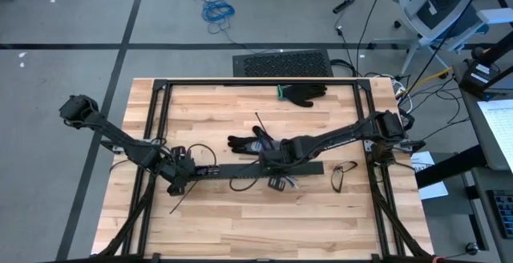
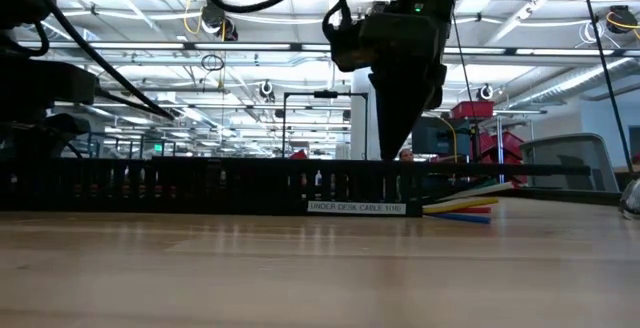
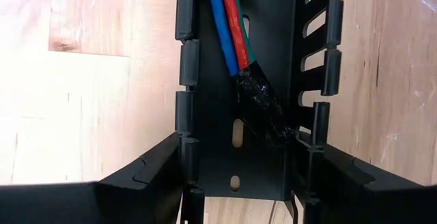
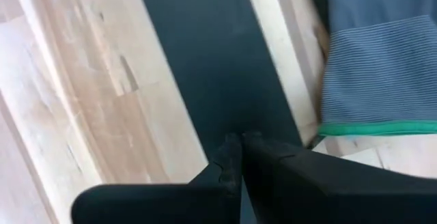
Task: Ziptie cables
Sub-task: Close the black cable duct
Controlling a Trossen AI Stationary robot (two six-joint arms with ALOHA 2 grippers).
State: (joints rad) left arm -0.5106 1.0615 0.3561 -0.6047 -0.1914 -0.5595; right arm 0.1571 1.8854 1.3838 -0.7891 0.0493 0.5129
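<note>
**Cables lie in the slotted channel, both arms down on it**

High view: a pale wood surface (image 1: 240, 215) on a grey floor. The black slotted channel (image 1: 240, 169) runs across its middle. The left gripper (image 1: 178, 175) sits at the channel's left end, the right gripper (image 1: 272, 160) at its middle; a glove (image 1: 250, 143) lies just behind the channel. The cables' ends can be made out here.

Low view: against a bright workshop, coloured cable ends (image 2: 462, 208) poke out beside the channel's label; the rest is hidden by the wall.

Left wrist view: the jaws stand apart, straddling the channel's walls. The cables (image 3: 229, 33), blue, red and green, lie inside, ending in a black-taped stub. They look light, limp and slick; the taped stub seems the firmest hold.

Right wrist view: the jaws are closed, empty, over the channel's smooth dark lid.
</note>
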